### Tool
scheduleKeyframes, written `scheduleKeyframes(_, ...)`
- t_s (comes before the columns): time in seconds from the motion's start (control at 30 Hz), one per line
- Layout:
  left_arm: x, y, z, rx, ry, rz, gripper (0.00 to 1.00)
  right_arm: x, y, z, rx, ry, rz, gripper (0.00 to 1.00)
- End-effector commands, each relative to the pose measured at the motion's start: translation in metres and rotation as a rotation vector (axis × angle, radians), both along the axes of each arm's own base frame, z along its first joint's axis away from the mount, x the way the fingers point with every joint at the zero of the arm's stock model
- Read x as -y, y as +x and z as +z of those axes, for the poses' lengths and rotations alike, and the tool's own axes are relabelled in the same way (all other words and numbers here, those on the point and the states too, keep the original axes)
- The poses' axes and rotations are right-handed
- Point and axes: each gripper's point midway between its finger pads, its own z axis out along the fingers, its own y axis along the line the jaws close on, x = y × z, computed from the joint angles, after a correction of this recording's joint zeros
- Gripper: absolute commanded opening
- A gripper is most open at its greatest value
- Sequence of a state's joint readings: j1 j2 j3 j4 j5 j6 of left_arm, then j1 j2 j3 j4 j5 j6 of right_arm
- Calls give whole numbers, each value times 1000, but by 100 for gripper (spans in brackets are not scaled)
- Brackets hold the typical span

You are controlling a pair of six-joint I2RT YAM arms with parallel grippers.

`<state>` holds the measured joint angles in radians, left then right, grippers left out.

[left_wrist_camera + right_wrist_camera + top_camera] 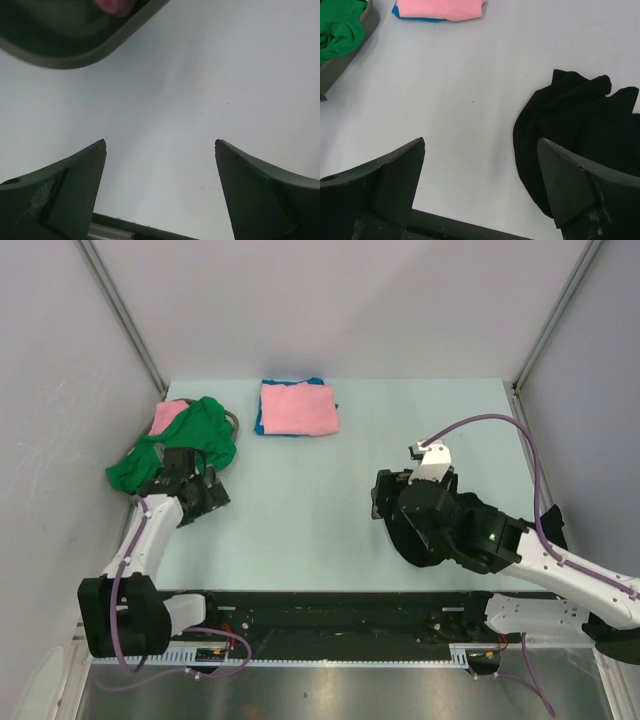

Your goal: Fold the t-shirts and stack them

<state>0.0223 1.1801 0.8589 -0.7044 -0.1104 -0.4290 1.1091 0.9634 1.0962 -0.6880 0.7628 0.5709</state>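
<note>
A green t-shirt (190, 440) hangs crumpled over a grey bin (232, 420) at the far left, with pink cloth (168, 418) inside it. At the back lies a folded pink t-shirt (298, 408) on a blue one (259, 422). A black t-shirt (412, 540) is bunched under my right arm. My right gripper (480, 145) is open over bare table, its right finger above the edge of the black t-shirt (580, 120). My left gripper (160, 145) is open and empty over the table, just short of the bin's rim (75, 55). In the top view it (203, 495) sits just in front of the green t-shirt.
The pale table (320, 500) is walled by grey panels on the left, back and right. The right wrist view shows the bin (355, 35) with the green t-shirt (340, 25) at top left and the pink and blue stack (442, 7) at the top.
</note>
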Motion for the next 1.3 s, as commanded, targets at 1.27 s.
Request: scheduleKeyframes(1.27, -51, 196, 3, 172, -312, 380, 88, 7, 6, -22, 4, -105, -74, 100)
